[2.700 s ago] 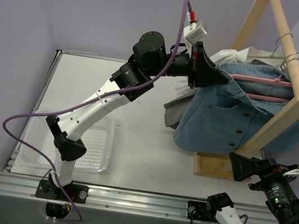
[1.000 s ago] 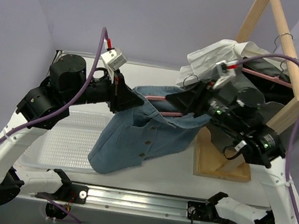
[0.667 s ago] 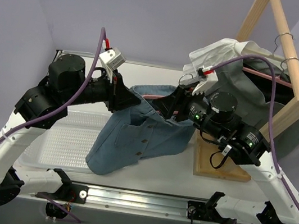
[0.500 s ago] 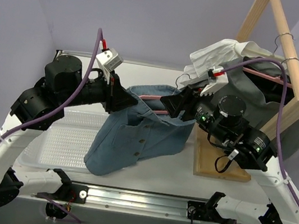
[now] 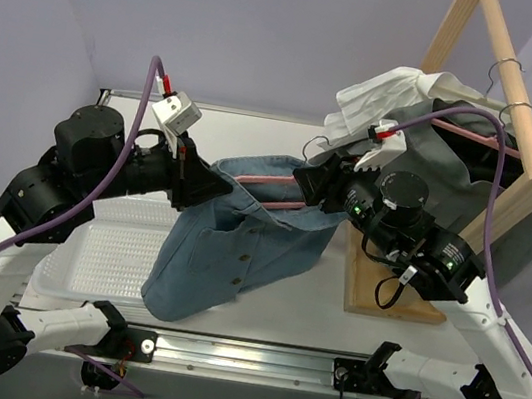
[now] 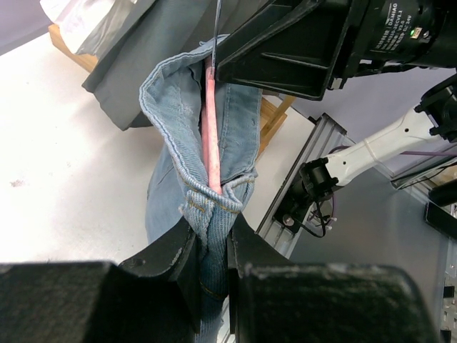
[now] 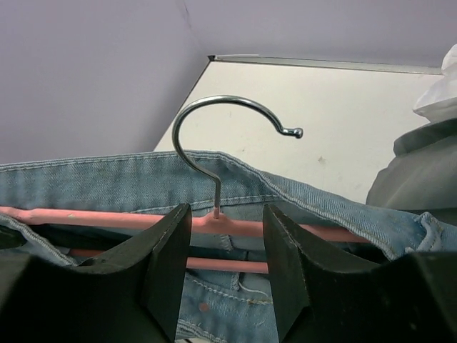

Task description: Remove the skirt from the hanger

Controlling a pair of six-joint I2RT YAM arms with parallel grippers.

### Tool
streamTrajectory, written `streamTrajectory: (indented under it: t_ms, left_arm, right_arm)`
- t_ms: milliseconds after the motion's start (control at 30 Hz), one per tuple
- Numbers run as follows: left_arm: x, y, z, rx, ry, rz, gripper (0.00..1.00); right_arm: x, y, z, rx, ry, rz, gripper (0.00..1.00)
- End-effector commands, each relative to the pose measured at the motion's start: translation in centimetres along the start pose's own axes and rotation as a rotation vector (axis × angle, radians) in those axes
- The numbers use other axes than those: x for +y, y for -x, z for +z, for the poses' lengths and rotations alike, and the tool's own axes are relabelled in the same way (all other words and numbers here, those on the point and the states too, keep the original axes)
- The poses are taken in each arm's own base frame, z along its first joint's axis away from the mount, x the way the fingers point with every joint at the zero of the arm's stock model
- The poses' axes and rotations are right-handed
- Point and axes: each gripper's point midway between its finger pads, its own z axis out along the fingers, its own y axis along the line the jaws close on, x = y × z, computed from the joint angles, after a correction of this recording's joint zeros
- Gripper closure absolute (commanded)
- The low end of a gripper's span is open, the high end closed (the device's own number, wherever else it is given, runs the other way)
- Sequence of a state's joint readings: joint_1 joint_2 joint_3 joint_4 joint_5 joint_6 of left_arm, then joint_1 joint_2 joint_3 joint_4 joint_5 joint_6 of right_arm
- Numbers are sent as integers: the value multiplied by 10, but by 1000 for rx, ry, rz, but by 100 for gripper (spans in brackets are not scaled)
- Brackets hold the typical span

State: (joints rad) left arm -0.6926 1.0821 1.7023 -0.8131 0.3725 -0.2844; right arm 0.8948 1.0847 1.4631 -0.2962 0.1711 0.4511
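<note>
The left arm reaches right from its base and the right arm reaches left, so that the left gripper (image 5: 191, 180) and right gripper (image 5: 310, 179) face each other above the table (image 5: 256, 137). The left jaws are clamped on one waistband end of the skirt (image 5: 238, 246). The right jaws stand apart, straddling the stem of the hook (image 7: 216, 193) without closing on it. There is one denim skirt, draped on one pink hanger (image 5: 268, 175) with one metal hook, hanging between the two grippers beside one clear tray (image 5: 105, 255).
</note>
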Motion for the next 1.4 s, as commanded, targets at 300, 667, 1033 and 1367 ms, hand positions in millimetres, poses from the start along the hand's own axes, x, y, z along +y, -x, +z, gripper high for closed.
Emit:
streamTrajectory:
  t_ms: [300,667,1033,1367]
  left_arm:
    - [-24,42,-14,-158,-79,43,98]
    - [-29,48,-20,-171,-89,45,98]
    - [-32,39,-20,-152,-117,47,68]
    - [-21,3,-36,-110,-68,56,29]
  right_arm:
    - [9,4,16,-37,18,13,63]
    - [3,-2,26,-42,-11,19,86]
    - [3,14,27,-97,-36,56,100]
    - [2,49,2,-171,-62,117,100]
